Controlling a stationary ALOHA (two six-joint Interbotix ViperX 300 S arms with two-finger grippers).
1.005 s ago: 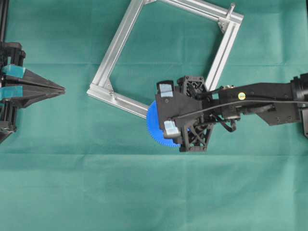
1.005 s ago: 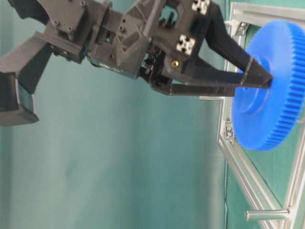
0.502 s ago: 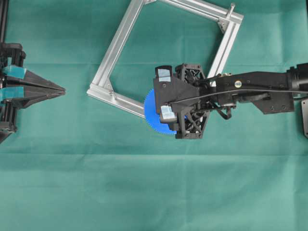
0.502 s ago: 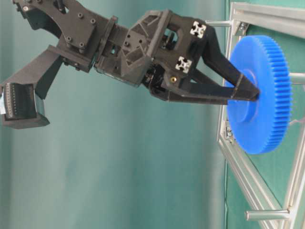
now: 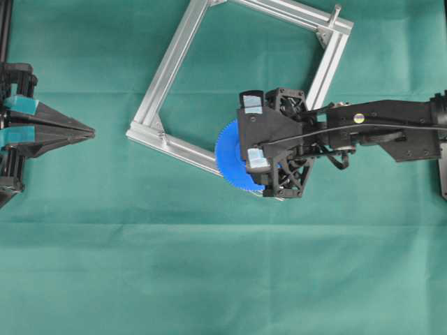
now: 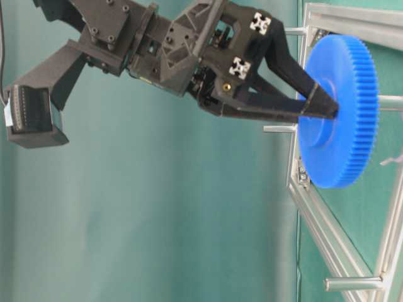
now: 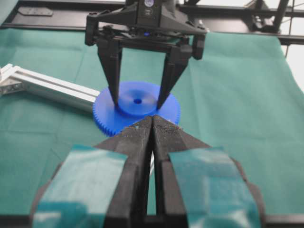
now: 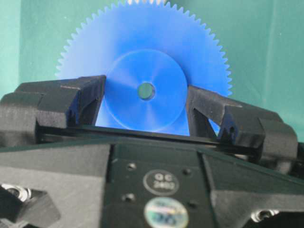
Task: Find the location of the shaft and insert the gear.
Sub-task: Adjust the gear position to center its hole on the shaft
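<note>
Gripping the raised hub of the blue gear (image 8: 145,78) from both sides, the right gripper (image 8: 145,102) has one finger against each flank, and its own camera shows the small centre hole in the gap between them. From above, the arm hides most of the gear (image 5: 234,160), which sits over the lower rail of the aluminium frame (image 5: 167,70) on the green cloth (image 5: 209,279). Only the table-level view shows the gear (image 6: 340,113) held off the cloth, and fine pale wire (image 6: 391,160) by the frame. At the left edge, the left gripper (image 5: 87,130) rests with its fingers (image 7: 142,137) pressed together, holding nothing.
</note>
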